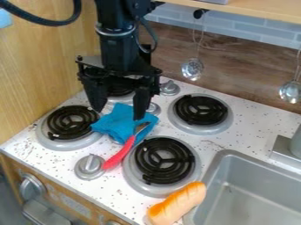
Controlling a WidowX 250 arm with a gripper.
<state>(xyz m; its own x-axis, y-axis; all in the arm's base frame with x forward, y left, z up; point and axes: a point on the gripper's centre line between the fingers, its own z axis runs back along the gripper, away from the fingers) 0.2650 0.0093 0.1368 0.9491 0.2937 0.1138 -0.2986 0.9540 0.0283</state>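
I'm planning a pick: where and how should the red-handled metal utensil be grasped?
Probably mid-handle on the red-handled metal utensil, from above, the black tool closing across its width: that part is long, slim and clear of the blue cloth.

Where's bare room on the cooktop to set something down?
Bare: speckled counter between upper-right burner, wooden backsplash and sink. Crowded: left of front burner, with blue cloth, red-handled utensil, end effector; also where roll meets sink.
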